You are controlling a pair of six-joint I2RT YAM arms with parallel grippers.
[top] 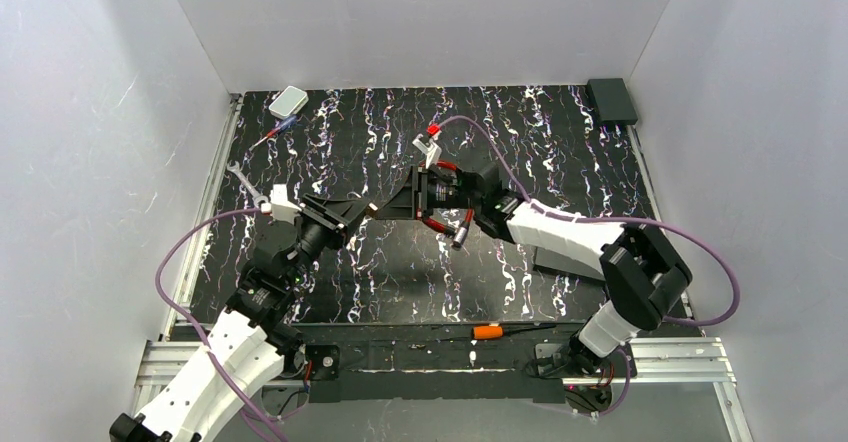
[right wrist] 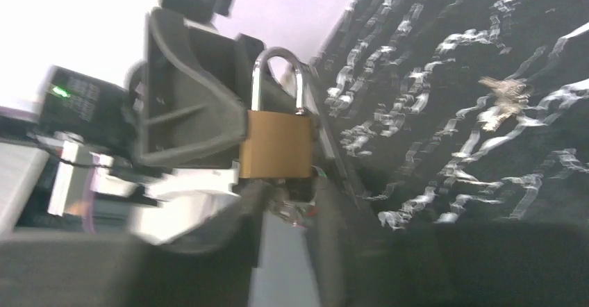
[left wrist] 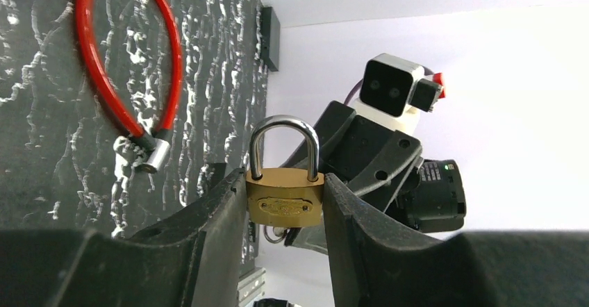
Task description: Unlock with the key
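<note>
Nearest, an orange-handled tool (top: 490,331) lies at the table's (top: 560,162) front edge, well short of the padlock (left wrist: 285,206). The left gripper (left wrist: 285,190) clamps the padlock's brass body, shackle seated. Just beneath the padlock, the right gripper (right wrist: 286,203) opens around the key (right wrist: 292,211) — blurred. Right of the padlock lies a red cable lock (left wrist: 128,64); far beyond-left, a white box (top: 288,102).

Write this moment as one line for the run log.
left gripper: shut on padlock | shackle: closed | right gripper: at padlock underside | key: between open right fingers, blurred
</note>
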